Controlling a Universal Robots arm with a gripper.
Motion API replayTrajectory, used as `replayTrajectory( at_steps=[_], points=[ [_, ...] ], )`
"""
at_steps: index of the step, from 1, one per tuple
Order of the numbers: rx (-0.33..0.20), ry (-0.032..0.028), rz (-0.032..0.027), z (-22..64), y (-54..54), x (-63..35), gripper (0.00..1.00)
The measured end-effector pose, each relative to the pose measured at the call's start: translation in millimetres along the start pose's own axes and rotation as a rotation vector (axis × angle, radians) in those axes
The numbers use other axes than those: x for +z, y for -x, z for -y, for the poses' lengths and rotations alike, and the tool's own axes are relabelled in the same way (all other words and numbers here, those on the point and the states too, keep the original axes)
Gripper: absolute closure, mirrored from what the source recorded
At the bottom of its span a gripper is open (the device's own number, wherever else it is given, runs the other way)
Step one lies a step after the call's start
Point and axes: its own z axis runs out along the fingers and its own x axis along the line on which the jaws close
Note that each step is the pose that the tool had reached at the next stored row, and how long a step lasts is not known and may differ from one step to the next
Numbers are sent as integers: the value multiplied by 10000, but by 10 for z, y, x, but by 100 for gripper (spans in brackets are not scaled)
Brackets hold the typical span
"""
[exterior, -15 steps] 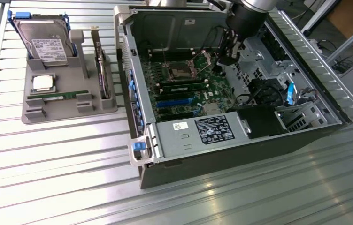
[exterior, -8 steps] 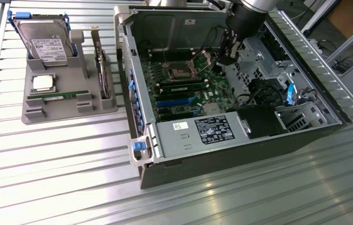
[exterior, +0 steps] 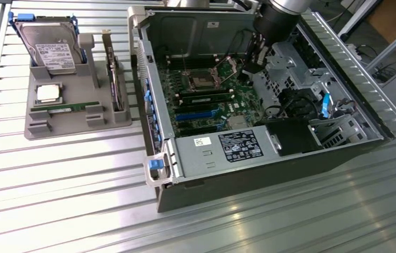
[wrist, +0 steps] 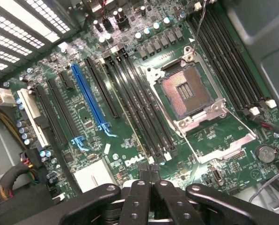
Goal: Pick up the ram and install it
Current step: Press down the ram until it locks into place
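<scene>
The tool [wrist: 151,180] hangs over the motherboard [wrist: 130,117], fingers pressed together (holding nothing); the ram [exterior: 67,109] lies in the grey tray [exterior: 78,126].

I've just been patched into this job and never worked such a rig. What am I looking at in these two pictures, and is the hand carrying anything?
The exterior view shows a robot arm reaching into an open computer case on a metal table. On that view's left, a grey tray holds a hard drive, a square processor chip, an upright card and the ram, lying in its slot. The wrist view looks from the arm down at the motherboard, with the empty processor socket. The black hand is shut and carries nothing.
</scene>
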Motion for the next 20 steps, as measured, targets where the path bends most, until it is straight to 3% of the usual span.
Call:
replayTrajectory(
  at_steps=[9, 10, 11, 12, 13, 14, 20],
  points=[
    [638, 56, 17, 2, 1, 7, 90],
    [752, 69, 25, 1, 2, 8, 90],
    [784, 104, 80, 2, 1, 7, 90],
    [759, 245, 326, 2, 1, 7, 90],
    [700, 482, 743, 2, 1, 8, 90],
    [660, 639, 1019, 3, -1, 7, 90],
    [1600, 729, 1166, 3, -1, 8, 90]
  ],
)
